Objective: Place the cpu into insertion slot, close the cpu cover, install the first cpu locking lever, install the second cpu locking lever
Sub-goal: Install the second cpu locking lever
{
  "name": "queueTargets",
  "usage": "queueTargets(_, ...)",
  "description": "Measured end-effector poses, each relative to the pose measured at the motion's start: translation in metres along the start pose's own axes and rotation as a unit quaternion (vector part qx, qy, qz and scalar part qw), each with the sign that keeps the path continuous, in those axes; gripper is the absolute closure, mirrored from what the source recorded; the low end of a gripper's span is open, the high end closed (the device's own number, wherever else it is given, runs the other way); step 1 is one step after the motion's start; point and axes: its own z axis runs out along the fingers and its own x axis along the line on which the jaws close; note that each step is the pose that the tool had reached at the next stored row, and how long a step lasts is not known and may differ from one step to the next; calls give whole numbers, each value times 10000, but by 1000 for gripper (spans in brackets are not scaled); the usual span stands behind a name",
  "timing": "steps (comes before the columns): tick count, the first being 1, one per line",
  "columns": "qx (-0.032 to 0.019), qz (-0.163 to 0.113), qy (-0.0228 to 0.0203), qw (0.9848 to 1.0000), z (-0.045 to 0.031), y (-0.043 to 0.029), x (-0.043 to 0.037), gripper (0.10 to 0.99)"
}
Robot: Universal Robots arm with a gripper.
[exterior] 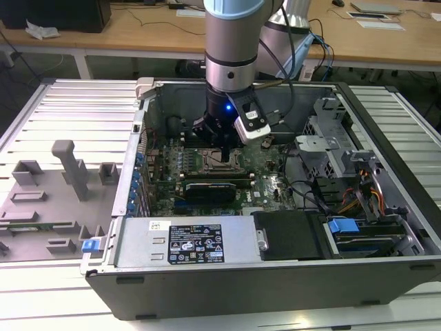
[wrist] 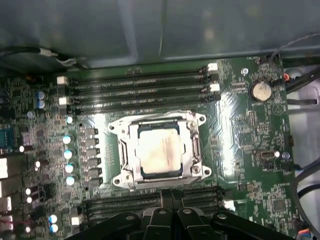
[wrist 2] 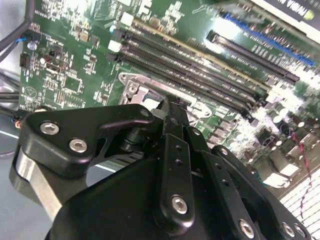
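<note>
The cpu [wrist: 159, 150], a dull silver square, lies seated in the insertion slot [wrist: 198, 171] on the green board. The cpu cover [wrist: 131, 131], a thin silver frame, lies flat around it. I cannot tell how the locking levers stand. My gripper [wrist: 167, 196] hovers just above the slot, fingers pressed together with nothing between them. In the exterior view the gripper [exterior: 222, 146] hangs inside the open computer case directly over the slot [exterior: 222, 163]. In the second wrist view the gripper [wrist 2: 172, 105] hides most of the slot, whose silver rim [wrist 2: 131, 84] peeks out.
Long memory slots [wrist: 140, 87] run on both sides of the socket. A black card [exterior: 210, 187], a power supply [exterior: 186, 241], cables [exterior: 303, 189] and a drive bay with a blue tab [exterior: 343, 225] crowd the case. A grey fixture [exterior: 69, 169] stands on the exterior view's left.
</note>
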Motion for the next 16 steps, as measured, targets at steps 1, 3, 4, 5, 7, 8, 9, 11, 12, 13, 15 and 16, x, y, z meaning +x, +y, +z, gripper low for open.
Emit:
queueTargets(1,0,0,0,10000,-1,-11,2,980)
queueTargets(3,0,1,0,10000,1,-24,8,980)
queueTargets(4,-1,0,0,10000,6,-26,19,980)
queueTargets(5,-15,1,0,10000,14,-28,39,980)
queueTargets(7,-56,2,2,10000,25,-32,69,980)
queueTargets(8,-97,4,4,10000,36,-35,95,980)
queueTargets(9,-127,5,7,9999,44,-38,111,980)
queueTargets(11,-178,7,11,9998,55,-40,129,980)
queueTargets(12,-178,7,11,9998,55,-40,129,980)
queueTargets(13,-179,7,11,9998,55,-40,129,980)
queueTargets(15,-184,7,12,9998,54,-49,134,980)
queueTargets(16,-198,9,13,9998,56,-57,141,980)
